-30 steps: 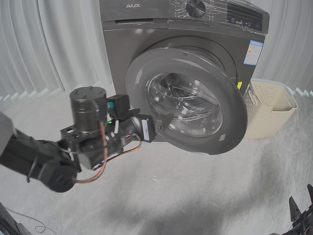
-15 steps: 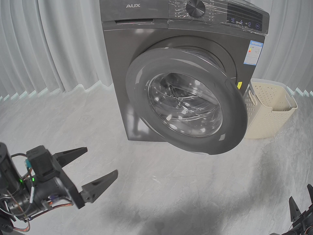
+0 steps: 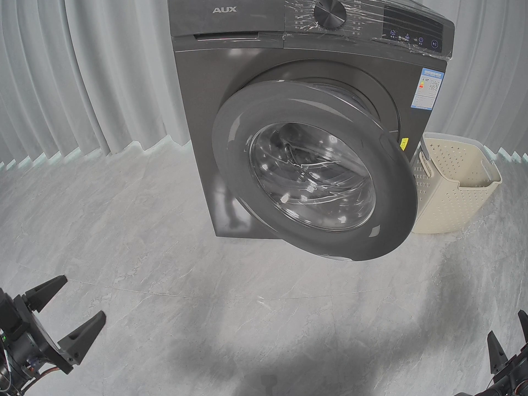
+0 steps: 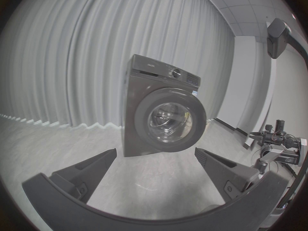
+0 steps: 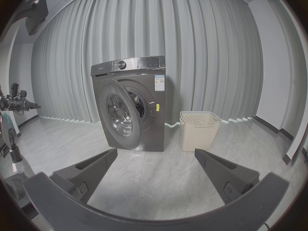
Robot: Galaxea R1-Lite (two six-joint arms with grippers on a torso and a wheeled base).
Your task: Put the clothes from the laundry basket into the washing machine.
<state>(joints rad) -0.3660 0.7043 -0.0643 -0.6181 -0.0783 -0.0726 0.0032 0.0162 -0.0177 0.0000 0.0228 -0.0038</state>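
A dark grey washing machine (image 3: 308,45) stands against the curtain, and its round door (image 3: 313,171) hangs partly open with a glass window. Beside it on the right sits a cream laundry basket (image 3: 456,185); no clothes show inside it. The machine (image 5: 128,103) and basket (image 5: 197,129) also appear in the right wrist view, the machine (image 4: 160,116) alone in the left wrist view. My left gripper (image 3: 66,306) is open low at the left edge, far from the door. My right gripper (image 3: 509,336) is open at the lower right corner. Both hold nothing.
Pale marble floor (image 3: 264,314) spreads wide between the grippers and the machine. Grey pleated curtains (image 3: 82,61) run behind everything. The open door juts out over the floor in front of the drum.
My left arm pulled back from the door's left edge, rising slightly and moving to the left until its open gripper reached the lower left corner of my head view. The door and right gripper stayed put.
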